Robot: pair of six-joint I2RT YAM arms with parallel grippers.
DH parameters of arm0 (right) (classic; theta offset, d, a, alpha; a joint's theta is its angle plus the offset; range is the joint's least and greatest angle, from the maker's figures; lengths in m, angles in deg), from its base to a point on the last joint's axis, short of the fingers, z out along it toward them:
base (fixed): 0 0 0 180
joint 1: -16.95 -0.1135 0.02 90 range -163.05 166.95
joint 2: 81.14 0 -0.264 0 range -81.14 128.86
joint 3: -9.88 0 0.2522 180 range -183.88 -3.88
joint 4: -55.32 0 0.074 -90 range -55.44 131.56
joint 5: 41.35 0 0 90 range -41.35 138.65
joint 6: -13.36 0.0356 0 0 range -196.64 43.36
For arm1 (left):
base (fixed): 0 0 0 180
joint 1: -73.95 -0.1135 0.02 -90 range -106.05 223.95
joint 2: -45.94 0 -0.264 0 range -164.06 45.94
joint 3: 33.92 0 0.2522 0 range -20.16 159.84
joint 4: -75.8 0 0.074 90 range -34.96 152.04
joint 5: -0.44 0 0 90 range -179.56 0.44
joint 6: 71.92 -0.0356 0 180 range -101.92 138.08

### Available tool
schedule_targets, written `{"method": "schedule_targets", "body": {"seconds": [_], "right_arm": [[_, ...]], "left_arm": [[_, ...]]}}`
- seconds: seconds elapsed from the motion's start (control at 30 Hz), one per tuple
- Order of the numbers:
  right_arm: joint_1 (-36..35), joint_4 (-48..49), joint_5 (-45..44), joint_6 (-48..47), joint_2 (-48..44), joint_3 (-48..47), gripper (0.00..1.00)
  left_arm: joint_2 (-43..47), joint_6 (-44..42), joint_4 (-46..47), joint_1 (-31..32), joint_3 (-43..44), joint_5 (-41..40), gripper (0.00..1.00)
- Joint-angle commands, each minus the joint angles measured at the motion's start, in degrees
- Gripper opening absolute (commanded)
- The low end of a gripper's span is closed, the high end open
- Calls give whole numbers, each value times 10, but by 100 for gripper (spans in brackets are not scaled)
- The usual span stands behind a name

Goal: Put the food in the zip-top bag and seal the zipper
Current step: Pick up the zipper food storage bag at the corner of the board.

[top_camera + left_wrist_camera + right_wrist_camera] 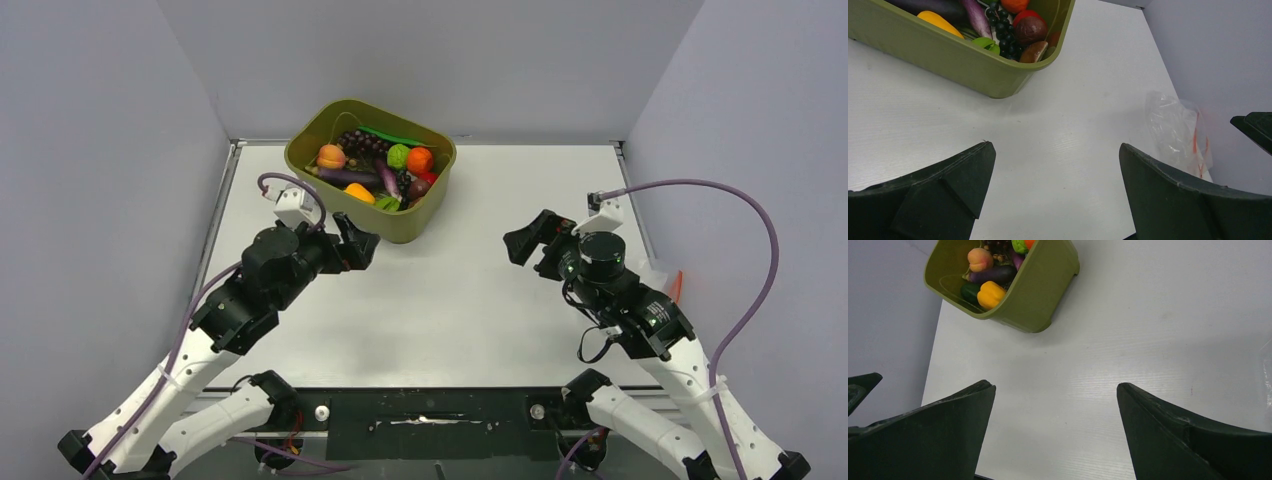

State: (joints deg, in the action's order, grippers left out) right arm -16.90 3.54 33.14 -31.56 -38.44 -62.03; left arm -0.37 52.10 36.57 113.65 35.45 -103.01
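Note:
The food [372, 165] lies in an olive-green tub [400, 225] at the back middle: orange and green round fruits, dark grapes [360, 143], purple eggplants [350, 176], a yellow pepper [360, 193] and green beans. The clear zip-top bag [1173, 127] stands propped against the right wall, its red-orange zipper [1195, 142] showing; in the top view only a bit of it [672, 283] shows behind the right arm. My left gripper [362, 240] [1055, 146] is open and empty, just in front of the tub. My right gripper [525, 243] [1055, 385] is open and empty over bare table, left of the bag.
Grey walls close in the table on the left, back and right. The tub also shows in the left wrist view [948, 55] and the right wrist view [1033, 290]. The white tabletop [450, 290] lies between the two grippers.

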Motion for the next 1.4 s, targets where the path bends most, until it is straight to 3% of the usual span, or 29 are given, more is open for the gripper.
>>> {"method": "schedule_targets", "body": {"seconds": [0.0, 0.3, 0.43, 0.53, 0.63, 0.7, 0.73, 0.83, 1.1, 1.37], "right_arm": [[-3, 16, -27, 12, -18, 6, 98], [-2, -127, -140, 95, 43, -30, 98], [34, -214, -183, 161, 89, -34, 98], [86, -195, -155, 146, 97, -7, 99], [131, -169, -142, 143, 92, 31, 90], [158, -150, -137, 138, 92, 60, 80], [173, -141, -134, 135, 93, 72, 69], [217, -115, -119, 120, 100, 96, 58], [308, -49, -81, 100, 135, 155, 48], [338, 6, -72, 86, 164, 191, 52]], "left_arm": [[25, -15, 48, 2, 8, 1, 98], [13, -6, 32, 2, -29, -10, 96], [4, 2, 37, 2, -56, 4, 95], [-5, 0, 44, 2, -73, 17, 95], [-15, 0, 44, 2, -87, 11, 95], [-18, -5, 42, 3, -94, 5, 95], [-17, -9, 42, 3, -99, 2, 95], [0, -30, 65, 3, -124, 15, 95], [46, -53, 105, 3, -184, 18, 94], [44, -67, 104, 3, -185, 27, 94]]}}
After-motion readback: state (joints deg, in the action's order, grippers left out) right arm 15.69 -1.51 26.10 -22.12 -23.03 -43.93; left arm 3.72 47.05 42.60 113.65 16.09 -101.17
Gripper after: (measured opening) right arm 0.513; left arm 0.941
